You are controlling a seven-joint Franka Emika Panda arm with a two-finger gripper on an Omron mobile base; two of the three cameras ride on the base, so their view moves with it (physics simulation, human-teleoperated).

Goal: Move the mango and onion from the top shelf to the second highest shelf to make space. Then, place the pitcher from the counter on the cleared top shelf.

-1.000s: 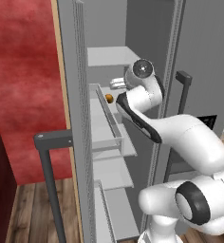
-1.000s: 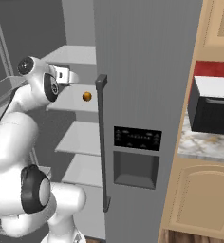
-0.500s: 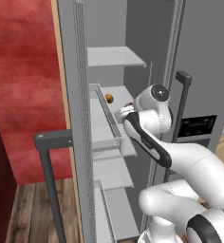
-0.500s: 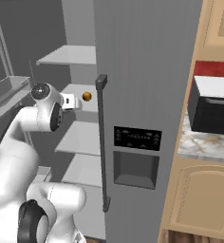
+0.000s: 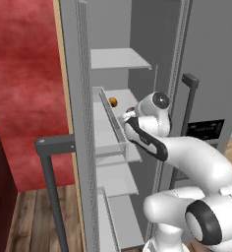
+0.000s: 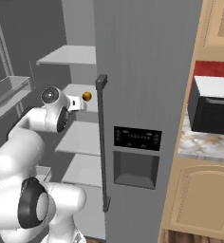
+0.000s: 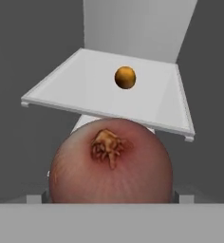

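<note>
Second step in hand, by the look of it: onion [image 7: 111,163] on its way down. Fingers [image 6: 79,101] spread wide, clamped round the onion and holding it in the air just short of the second shelf [image 7: 147,102]. Beyond the fingers, well back on that shelf: mango [image 7: 125,77], already moved. Above the fingers: top shelf [image 5: 119,59]. Next, probably: reach forward over the edge, lower, let go clear of the mango.

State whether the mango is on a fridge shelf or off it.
On. The hand view shows the mango resting on a pale grey shelf, behind the onion.
</note>
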